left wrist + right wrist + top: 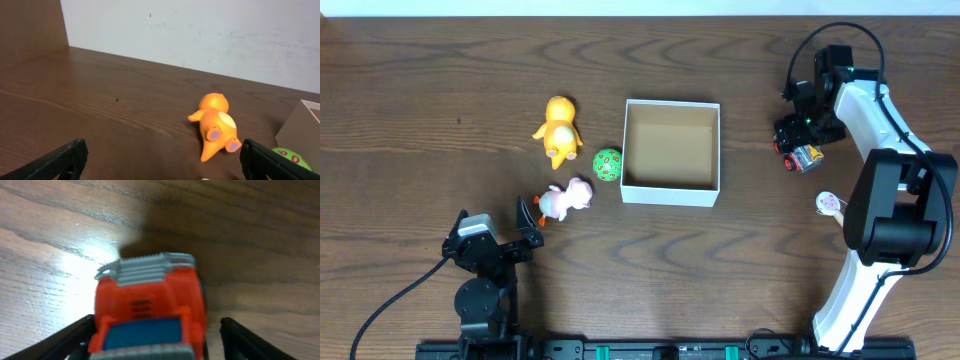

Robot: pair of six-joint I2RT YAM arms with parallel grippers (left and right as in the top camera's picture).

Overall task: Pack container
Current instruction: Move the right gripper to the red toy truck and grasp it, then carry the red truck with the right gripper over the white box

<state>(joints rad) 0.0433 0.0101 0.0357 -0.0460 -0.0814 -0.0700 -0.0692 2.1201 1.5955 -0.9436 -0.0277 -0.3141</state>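
The container, a shallow square box with white walls and a brown inside, stands mid-table with nothing in it; its corner shows in the left wrist view. A red toy truck sits on the table at the right. My right gripper straddles it, open, with a gap still showing at the right finger. My left gripper is wide open at the front left, holding nothing, and points toward an orange toy.
A green ball lies against the container's left wall. A pink and white toy lies just in front of the ball, near my left gripper. A small white and pink item rests beside the right arm's elbow.
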